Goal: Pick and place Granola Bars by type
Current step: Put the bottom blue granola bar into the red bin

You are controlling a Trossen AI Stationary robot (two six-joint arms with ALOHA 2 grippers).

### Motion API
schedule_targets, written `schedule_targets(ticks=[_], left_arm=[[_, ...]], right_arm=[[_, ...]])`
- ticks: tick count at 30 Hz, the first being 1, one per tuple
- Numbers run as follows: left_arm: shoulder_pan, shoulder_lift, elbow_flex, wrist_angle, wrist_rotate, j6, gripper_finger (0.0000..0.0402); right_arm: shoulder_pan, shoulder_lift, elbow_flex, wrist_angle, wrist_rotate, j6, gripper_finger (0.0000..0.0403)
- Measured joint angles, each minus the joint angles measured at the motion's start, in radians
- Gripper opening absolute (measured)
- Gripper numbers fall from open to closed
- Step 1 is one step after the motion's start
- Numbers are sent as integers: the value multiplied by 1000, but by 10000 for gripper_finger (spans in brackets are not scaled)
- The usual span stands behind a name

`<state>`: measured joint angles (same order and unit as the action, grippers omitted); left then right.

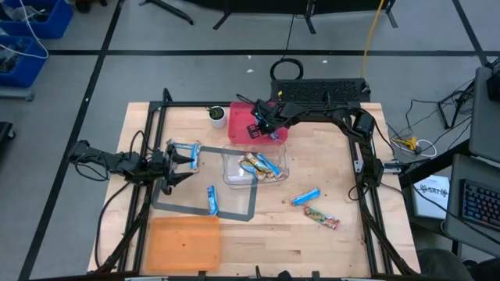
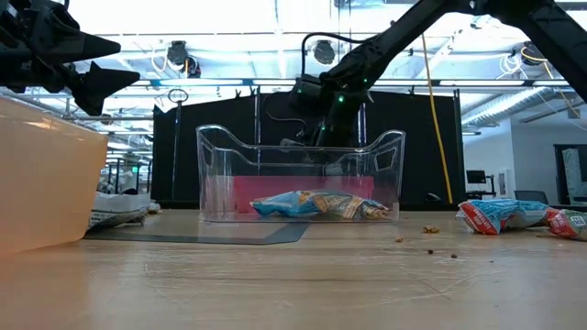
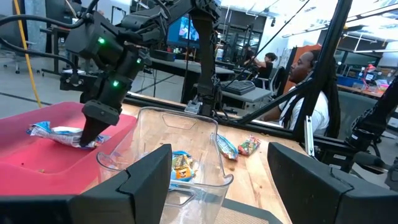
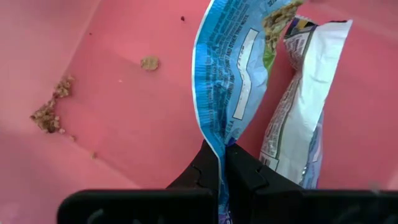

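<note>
My right gripper (image 4: 221, 155) reaches down into the pink bin (image 1: 244, 117) and is shut on a blue and white granola bar (image 4: 233, 81). A second blue and white bar (image 4: 298, 106) lies beside it on the bin floor. The clear bin (image 1: 234, 160) holds several bars (image 2: 316, 205), tan and blue. Loose on the table lie two blue bars (image 1: 212, 200) (image 1: 305, 197) and a tan bar with red and green marks (image 1: 322, 218). My left gripper (image 1: 190, 156) hovers open, high over the table's left side, above another blue bar (image 1: 185, 147). My right gripper pinches the blue bar by the wrapper's end (image 4: 214, 146) between its two fingers. The fingers come from above, pointing down into the pink bin. In the left wrist view the bar (image 3: 56, 132) stretches away from the fingers, low over the bin floor.
A white cup (image 1: 217, 117) stands left of the pink bin. An orange bin (image 1: 183, 242) sits at the near left. Grey tape (image 1: 234, 215) outlines a square on the table. Crumbs (image 4: 48, 112) lie in the pink bin. A person (image 3: 298, 93) sits beyond the table.
</note>
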<state>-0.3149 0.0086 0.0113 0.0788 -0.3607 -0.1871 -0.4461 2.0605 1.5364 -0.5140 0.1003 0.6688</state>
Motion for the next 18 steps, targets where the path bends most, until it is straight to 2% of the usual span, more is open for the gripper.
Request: schedule_targets(ticks=[6, 9, 18], left_arm=[[0, 0, 0, 0, 0, 0, 269], [0, 0, 0, 0, 0, 0, 269], [0, 0, 0, 0, 0, 0, 269]], right_arm=[[-9, 0, 0, -1, -28, -4, 16], [-11, 0, 1, -10, -30, -6, 36], [-19, 0, 1, -8, -54, -30, 151]])
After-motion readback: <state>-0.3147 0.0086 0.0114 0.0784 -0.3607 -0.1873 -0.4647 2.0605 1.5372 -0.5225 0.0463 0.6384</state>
